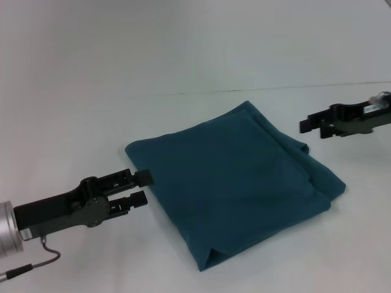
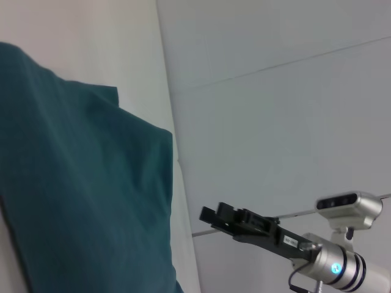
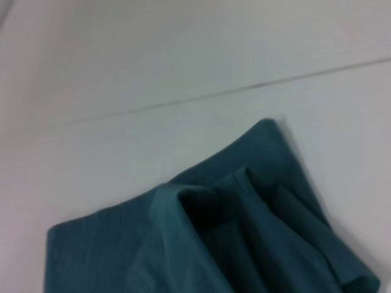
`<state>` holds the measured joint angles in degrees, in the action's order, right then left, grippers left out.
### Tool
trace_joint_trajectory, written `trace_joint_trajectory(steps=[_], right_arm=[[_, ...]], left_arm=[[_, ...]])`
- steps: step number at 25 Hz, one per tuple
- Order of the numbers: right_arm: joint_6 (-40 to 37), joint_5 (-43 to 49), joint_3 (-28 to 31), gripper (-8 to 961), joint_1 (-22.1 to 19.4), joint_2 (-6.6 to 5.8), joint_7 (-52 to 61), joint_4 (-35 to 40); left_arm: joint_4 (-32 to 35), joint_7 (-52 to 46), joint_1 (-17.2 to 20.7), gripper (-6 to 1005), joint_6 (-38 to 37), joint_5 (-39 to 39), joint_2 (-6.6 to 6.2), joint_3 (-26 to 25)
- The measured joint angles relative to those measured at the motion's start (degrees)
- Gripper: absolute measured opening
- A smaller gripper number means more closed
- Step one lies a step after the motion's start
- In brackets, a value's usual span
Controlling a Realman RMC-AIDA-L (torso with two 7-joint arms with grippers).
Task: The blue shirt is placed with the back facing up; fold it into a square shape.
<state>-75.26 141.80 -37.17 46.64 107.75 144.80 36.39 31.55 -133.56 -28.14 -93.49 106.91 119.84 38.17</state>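
On the table lies the blue shirt (folded square), both hands, left hand and right hand, spread, empty.

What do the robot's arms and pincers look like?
Both pincers are black and angular. The left pincer sits on a silver cylindrical wrist with a thin grey cable looping beneath. The right pincer has a silver wrist with a glowing blue light and a grey camera on top.

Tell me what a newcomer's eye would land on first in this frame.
The blue shirt, already folded into a rough square, lies mid-table with loose layered edges on its right side. The left gripper sits open at the shirt's left edge, holding nothing. The right gripper hangs above the table to the shirt's right, clear of it.
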Motion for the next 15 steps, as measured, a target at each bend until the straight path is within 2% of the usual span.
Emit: trace_joint_trajectory(steps=[4,15], right_arm=[[3.3,0.2,-4.1,658,0.9,1.25,1.3,-1.1],[11.9,0.2,-9.3,663,3.6,3.06,1.2,-8.2]], left_arm=[[0.0,0.2,-0.3,755,0.0,0.0,0.08,-0.2],[0.0,0.8,0.0,755,0.4,-0.5,0.37,-0.6]])
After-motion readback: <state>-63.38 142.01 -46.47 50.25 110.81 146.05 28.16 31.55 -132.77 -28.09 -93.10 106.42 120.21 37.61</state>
